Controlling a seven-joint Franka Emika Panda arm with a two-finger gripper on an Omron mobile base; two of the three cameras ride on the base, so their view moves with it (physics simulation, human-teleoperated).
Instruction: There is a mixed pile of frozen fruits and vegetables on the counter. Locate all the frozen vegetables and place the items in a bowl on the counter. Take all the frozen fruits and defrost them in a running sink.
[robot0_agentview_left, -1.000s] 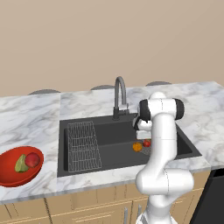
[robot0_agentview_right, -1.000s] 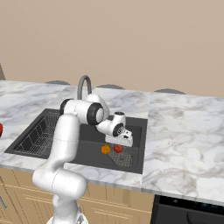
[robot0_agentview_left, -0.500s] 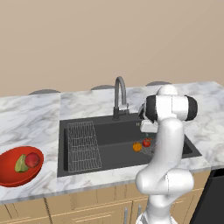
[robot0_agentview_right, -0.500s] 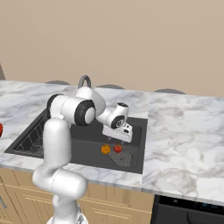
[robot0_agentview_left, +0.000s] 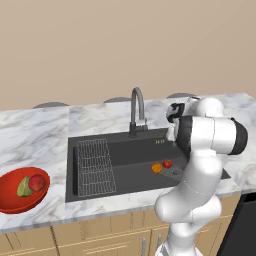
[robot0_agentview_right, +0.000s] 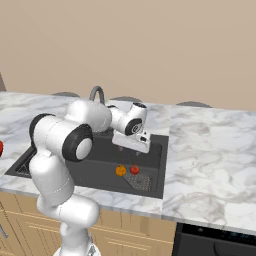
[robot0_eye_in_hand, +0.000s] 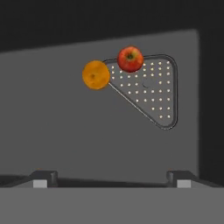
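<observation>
The marble surface (robot0_agentview_left: 45, 130) runs across the middle of the left base frame, with the dark sink (robot0_agentview_left: 125, 162) at its centre. Sorting looks finished. The red bowl (robot0_agentview_left: 22, 190) at lower left of that frame holds the green wedge (robot0_agentview_left: 23, 187) and the pinkish-red ball (robot0_agentview_left: 36, 183), touching each other. The two fruits lie on the sink floor, right of centre: the orange ball (robot0_agentview_left: 157, 168) just beside the red ball (robot0_agentview_left: 167, 163), at the edge of the perforated drain plate (robot0_eye_in_hand: 148, 94).

The pincer (robot0_agentview_right: 130, 150) hangs over the basin right of the frame's centre in the right base view, holding nothing. In the hand view its tips (robot0_eye_in_hand: 43, 178) stand far apart at the bottom corners, so it is spread wide.

No water shows at the tap (robot0_agentview_left: 136, 110), at upper centre of the left base frame. The step in hand, I judge, is starting the flow. That calls for lifting the pincer toward the tap base and working its handle, which is too small to make out.
</observation>
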